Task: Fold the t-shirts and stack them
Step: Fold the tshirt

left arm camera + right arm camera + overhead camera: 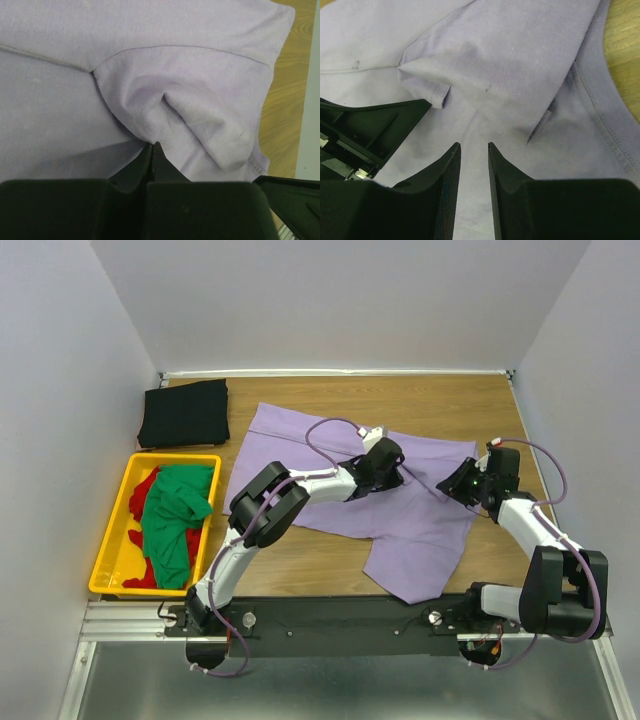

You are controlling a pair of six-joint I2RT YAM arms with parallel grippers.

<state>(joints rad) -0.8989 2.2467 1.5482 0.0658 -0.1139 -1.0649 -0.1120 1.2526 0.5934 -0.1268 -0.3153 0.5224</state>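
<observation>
Two arms rise from the near edge of the bench (320,565) and both reach over a lavender t-shirt (420,530), which lies spread across the middle and right of the wood, with one part trailing toward the near edge. The left arm bends at its elbow and stretches rightward across the cloth. Its end effector (152,150) is pressed fully closed, fingertips together, pinching a puckered fold of the lavender fabric beside a sleeve seam. The right arm comes in from the right side, and its end effector (474,150) is narrow, its fingers a slim gap apart and pointing down at the same shirt near the collar band; lavender cloth shows through the gap, and I cannot tell whether the tips touch it. The two end effectors are near each other, the left one's black housing filling the left side of the right wrist view. Toward the left side of the bench sits a yellow crate (112,540) holding a green t-shirt (175,515) heaped over a red t-shirt (145,490), both crumpled. Just beyond the crate, at the far left corner, a black t-shirt (185,412) lies folded flat in a neat rectangle, apart from the lavender one.
</observation>
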